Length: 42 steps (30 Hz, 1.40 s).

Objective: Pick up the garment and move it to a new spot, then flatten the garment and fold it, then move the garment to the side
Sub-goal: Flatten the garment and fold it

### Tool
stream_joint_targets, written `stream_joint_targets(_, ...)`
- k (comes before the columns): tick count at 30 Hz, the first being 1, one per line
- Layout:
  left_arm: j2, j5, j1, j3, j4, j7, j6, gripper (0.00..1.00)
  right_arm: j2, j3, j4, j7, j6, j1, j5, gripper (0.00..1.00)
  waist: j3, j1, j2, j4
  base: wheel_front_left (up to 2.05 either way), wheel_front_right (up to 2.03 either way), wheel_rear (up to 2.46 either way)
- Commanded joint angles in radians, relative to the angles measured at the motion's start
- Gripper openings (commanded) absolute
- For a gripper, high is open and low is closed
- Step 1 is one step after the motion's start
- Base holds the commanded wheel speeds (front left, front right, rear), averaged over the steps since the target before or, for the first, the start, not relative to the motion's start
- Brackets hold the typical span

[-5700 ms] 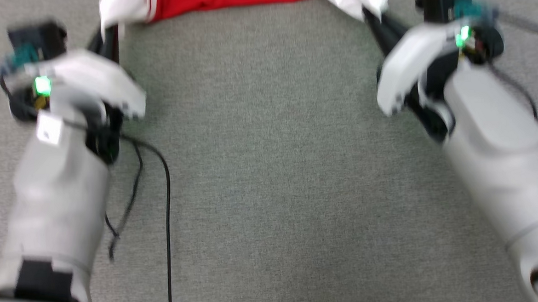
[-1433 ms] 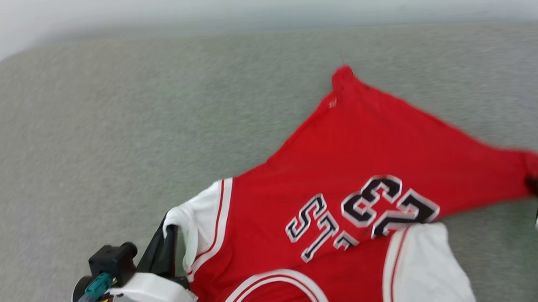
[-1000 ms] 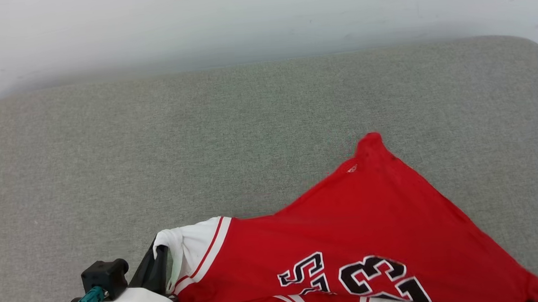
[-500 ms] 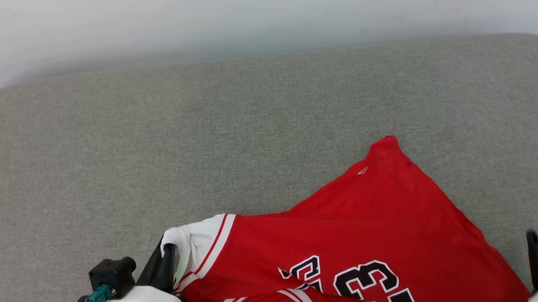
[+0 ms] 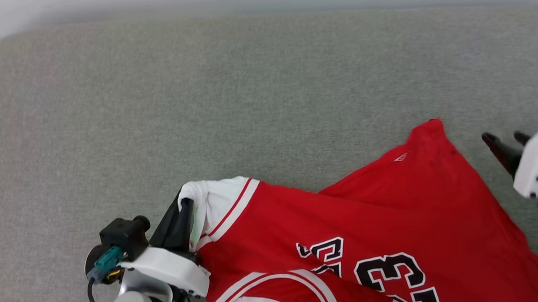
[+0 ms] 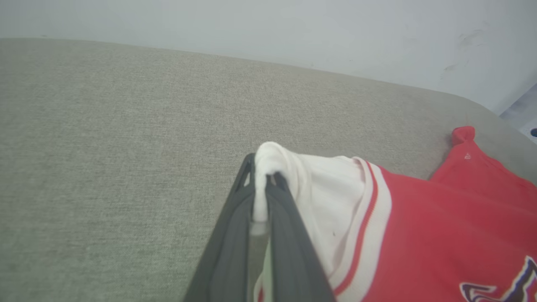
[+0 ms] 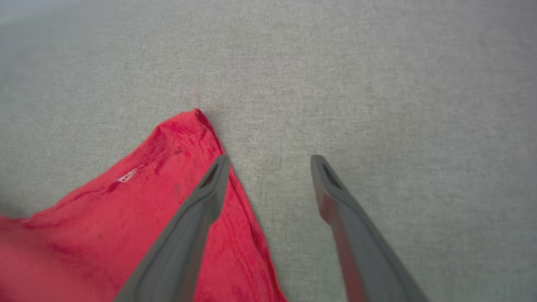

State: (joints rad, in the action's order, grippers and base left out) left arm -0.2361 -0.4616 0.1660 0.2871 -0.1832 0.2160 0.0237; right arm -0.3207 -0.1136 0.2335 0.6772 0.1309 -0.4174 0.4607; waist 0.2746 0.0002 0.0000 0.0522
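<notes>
A big gray cloth seat (image 5: 202, 104) takes up most of the head view, from the top down to the bottom left. Behind it, along the top of the left wrist view, is a pale wall (image 6: 251, 25).

The shirt (image 5: 369, 210) lies on the gray seat in the lower right of the head view and runs off the bottom edge. It is red and mostly spread out, with some soft folds. One red corner (image 5: 429, 129) pokes up toward the right side of the frame. Black letters (image 5: 325, 254) with white edges and a big "23" (image 5: 395, 273) show near the bottom.

The left gripper (image 5: 184, 210) is at the lower left of the head view, at the left end of the shirt. Its two dark fingers are pressed together and pinch the white sleeve (image 5: 221, 199). In the left wrist view, a bit of white cloth sticks up past the tips of the left gripper (image 6: 260, 176), and the sleeve (image 6: 327, 197) has red stripes along its edge.

The right gripper (image 5: 503, 136) is at the right edge of the head view, just beside the red corner. Its fingers are spread apart and hold nothing. In the right wrist view, one finger of the right gripper (image 7: 270, 161) is over the shirt's edge and the other is over the bare gray seat. I cannot tell if they touch down.

A small black box (image 5: 123, 234) with a blue-green plug sits on the left wrist. A tiny white mark (image 7: 130, 174) is on the red cloth near the corner.
</notes>
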Motion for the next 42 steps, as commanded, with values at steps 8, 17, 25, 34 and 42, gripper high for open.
stream_joint_targets(8,0.011,0.011,0.062,0.014,-0.006,0.022,0.021,0.00,-0.054,0.172,0.074,0.137,0.000,-0.184,-0.021,1.00,0.077,-0.0002,0.0000,0.047,0.00,0.00,0.00)
stream_joint_targets(17,0.021,0.015,0.087,0.026,-0.018,0.034,0.034,0.00,-0.080,0.363,0.268,0.183,0.000,-0.228,0.068,1.00,0.106,-0.0002,0.0000,0.069,0.00,0.00,0.00)
stream_joint_targets(25,0.020,0.007,0.079,0.022,-0.039,0.041,0.036,0.00,-0.103,0.429,0.340,0.168,0.000,-0.260,0.153,0.00,0.079,-0.0002,0.0000,0.074,0.00,0.00,0.00)
stream_joint_targets(34,-0.034,0.006,0.145,-0.017,-0.049,0.017,0.026,0.00,-0.140,0.389,0.327,0.006,-0.001,-0.341,0.145,0.00,-0.006,-0.0002,0.0000,0.056,0.00,0.00,0.00)
stream_joint_targets(42,-0.068,0.003,0.420,-0.044,-0.133,-0.082,0.030,0.00,-0.116,0.308,0.352,-0.139,-0.001,-0.428,0.033,0.00,-0.034,-0.0002,0.0000,0.027,0.00,0.00,0.00)
